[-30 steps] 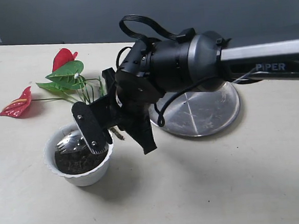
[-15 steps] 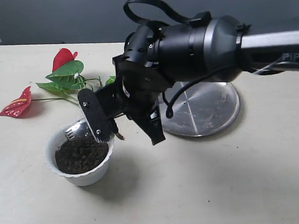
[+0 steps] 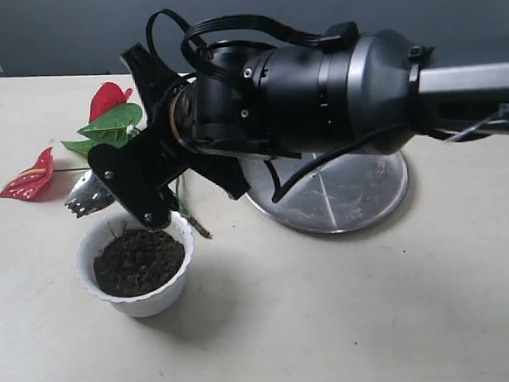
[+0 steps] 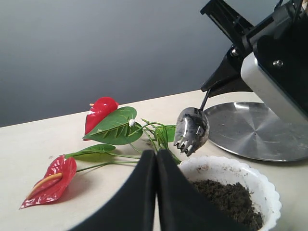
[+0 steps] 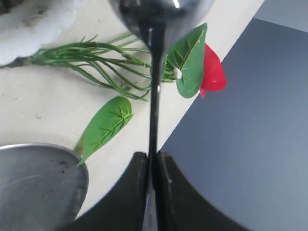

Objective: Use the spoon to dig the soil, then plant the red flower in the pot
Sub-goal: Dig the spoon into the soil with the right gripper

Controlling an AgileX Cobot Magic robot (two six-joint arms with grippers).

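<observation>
My right gripper [image 3: 144, 209] is shut on the handle of the silver spoon [image 3: 89, 201]. It holds the spoon bowl in the air just past the far left rim of the white pot [image 3: 175, 284]. Dark soil [image 3: 139, 260] fills the pot. Seen from the left wrist, the spoon [image 4: 191, 130] hangs tines down above the pot [image 4: 269, 185], with dark crumbs on the tines. The red flower [image 3: 108, 101] lies on the table behind the pot, one bloom [image 3: 30, 177] off to the left. My left gripper [image 4: 156, 155] is shut on nothing, high above the table. The right wrist view shows the right gripper [image 5: 153, 158] clamping the spoon handle [image 5: 154, 96].
A large round steel plate [image 3: 359, 192] sits right of the pot, partly under the right arm. A green leaf [image 5: 106, 126] lies between the plate [image 5: 33, 178] and the flower stems. The table's far edge runs behind the flower.
The right gripper has lifted the spoon out of the soil, rotated, and swung it up and to the left past the pot's rim. The soil surface now shows whole.
</observation>
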